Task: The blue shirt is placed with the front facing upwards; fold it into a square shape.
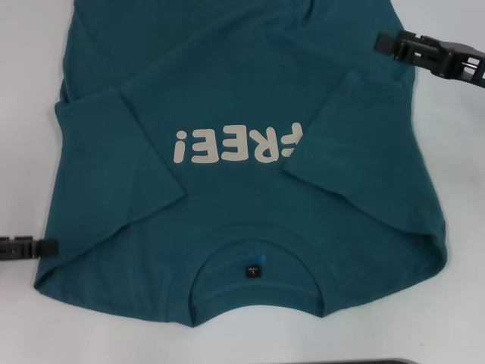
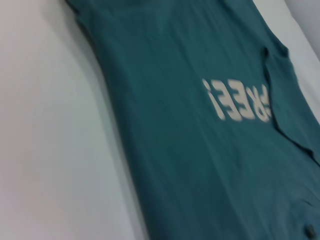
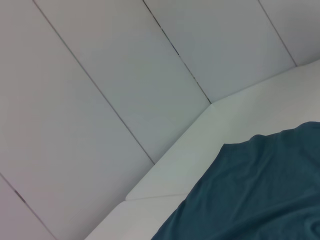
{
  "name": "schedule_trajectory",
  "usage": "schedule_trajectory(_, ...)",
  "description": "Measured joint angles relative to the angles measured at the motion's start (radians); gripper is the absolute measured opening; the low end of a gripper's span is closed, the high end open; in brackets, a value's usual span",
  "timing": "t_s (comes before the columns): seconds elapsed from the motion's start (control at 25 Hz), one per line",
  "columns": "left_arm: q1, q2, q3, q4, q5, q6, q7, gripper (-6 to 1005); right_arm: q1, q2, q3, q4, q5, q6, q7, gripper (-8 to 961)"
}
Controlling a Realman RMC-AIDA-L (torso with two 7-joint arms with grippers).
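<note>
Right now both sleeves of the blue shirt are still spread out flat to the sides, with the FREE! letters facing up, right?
Not quite. In the head view, both sleeves of the blue shirt are folded inward over the chest; one covers part of the FREE! letters, which do face up.

1. The blue shirt (image 1: 250,114) runs off the head view's 12 o'clock edge, so its hem cannot be seen.
2. The right sleeve (image 1: 345,129), folded inward, covers the first letter of the lettering (image 1: 239,142).
3. The left gripper (image 1: 30,248) is cut by the 9 o'clock edge; only a dark tip shows, and its finger state cannot be told.
4. The right gripper (image 1: 413,47) runs out at the 3 o'clock edge; its fingers are not readable.
5. The neck label (image 1: 252,271) bears print too small to read.
6. The left wrist view is blurred, and the shirt is cropped there at several edges.
7. In the right wrist view only a corner of the shirt (image 3: 260,190) shows.
</note>
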Motion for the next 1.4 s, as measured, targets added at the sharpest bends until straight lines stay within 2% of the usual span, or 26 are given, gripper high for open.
schedule_trajectory(0.2,-0.021,-0.009,0.003,0.009,0.009,-0.07,-0.02,858,0.0,0.0,0.0,-0.001,0.004,-0.001,0.0,945)
schedule_trajectory(0.44,-0.053,-0.024,0.002,0.016,0.068,-0.076,-0.022,859,0.0,-0.002,0.0,0.0,0.005,-0.001,0.0,944)
schedule_trajectory(1.4,-0.059,-0.026,0.007,0.003,0.101,0.067,-0.012,858,0.001,-0.006,0.011,0.001,0.006,-0.001,0.0,945)
